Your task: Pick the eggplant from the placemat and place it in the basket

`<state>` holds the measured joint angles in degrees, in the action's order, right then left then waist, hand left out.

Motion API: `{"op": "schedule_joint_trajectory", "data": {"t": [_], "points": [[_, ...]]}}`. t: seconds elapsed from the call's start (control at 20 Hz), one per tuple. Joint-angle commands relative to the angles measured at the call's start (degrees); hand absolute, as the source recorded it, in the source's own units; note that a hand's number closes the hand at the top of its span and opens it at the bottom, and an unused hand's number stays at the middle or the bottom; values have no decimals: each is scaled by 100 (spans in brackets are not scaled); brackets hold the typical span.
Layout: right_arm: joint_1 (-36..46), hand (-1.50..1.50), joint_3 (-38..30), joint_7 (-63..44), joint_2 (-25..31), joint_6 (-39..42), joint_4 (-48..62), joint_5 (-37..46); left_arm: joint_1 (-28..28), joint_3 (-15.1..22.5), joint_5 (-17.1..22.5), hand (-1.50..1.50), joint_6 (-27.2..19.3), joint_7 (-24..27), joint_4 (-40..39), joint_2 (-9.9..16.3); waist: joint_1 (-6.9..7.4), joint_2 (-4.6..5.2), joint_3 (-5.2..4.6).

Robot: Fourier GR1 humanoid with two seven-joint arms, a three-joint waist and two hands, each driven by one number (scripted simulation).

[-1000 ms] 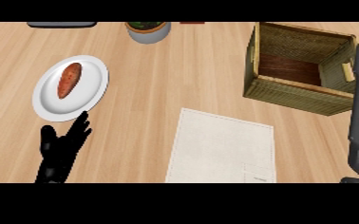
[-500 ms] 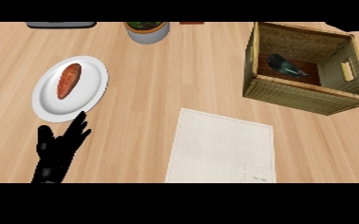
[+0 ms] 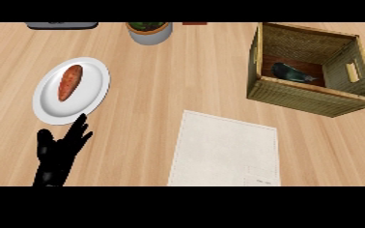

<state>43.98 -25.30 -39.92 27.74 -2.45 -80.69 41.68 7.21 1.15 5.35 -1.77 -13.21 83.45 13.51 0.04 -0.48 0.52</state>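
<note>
Lying: eggplant [image 3: 292, 72] on basket [image 3: 296, 95] floor, desk's far right corner
Handling: we judge it smooth, firm, light; grasp mid-body
Left hand [image 3: 58, 153]: fingers straight, apart, empty; near-left edge
Right hand: unseen

So we're only getting the one view here, the head cam, and it's looking steeply down onto the wooden surface [image 3: 185, 77] from above. It's sitting fairly close in, so we're seeing straight into the open top of the basket [image 3: 299, 96] at upper right. The placemat [image 3: 224, 149] is running off the lower edge, and the plate [image 3: 50, 106] is sitting over on the left.
</note>
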Motion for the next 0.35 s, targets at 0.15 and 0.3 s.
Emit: {"op": "schedule_joint_trajectory", "data": {"t": [0.15,0.3], "points": [[-741,-150,-928,-39,513,165,-623,-653,-9,-13,-73,0,-51,-303,-216,-63,-89,30,-50],[-1033,-150,-1304,-272,747,608,-1088,-1047,299,73,-74,0,-78,-238,-139,-229,-116,12,-50]]}}
